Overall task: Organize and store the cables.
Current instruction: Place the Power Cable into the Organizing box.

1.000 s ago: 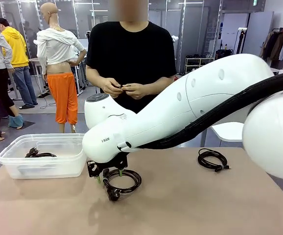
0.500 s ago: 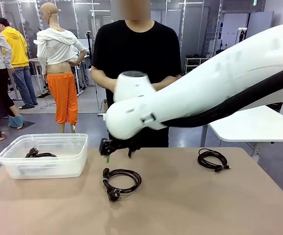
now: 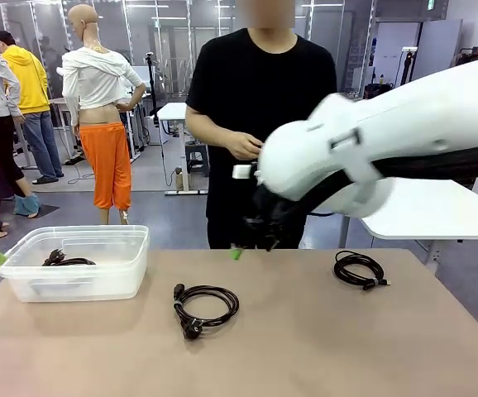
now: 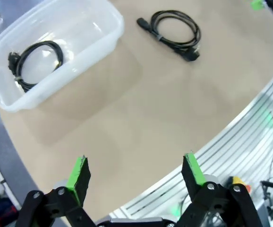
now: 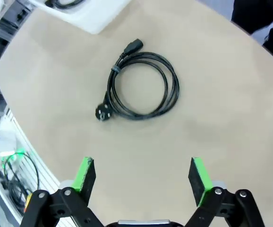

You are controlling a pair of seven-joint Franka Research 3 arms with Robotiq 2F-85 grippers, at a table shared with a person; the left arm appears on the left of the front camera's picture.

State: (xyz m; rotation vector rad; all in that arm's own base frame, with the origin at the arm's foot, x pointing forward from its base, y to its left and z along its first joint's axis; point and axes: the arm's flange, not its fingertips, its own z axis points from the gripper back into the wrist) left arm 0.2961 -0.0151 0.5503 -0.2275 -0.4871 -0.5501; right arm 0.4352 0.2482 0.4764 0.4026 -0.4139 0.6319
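A broad beige table (image 3: 322,356) is seen, and a clear rectangular plastic tub (image 3: 74,285) is set on it. A bulky white right robot arm (image 3: 404,132) is stretched above the table, well to the right of the tub. One coiled black cable (image 3: 65,261) is laid inside the tub. A second coiled cable (image 3: 192,328) is laid flat just to the tub's right, and a third coiled cable (image 3: 356,279) much farther right. The right gripper (image 5: 141,163) and the left gripper (image 4: 135,161) are both spread wide, and nothing is gripped by either.
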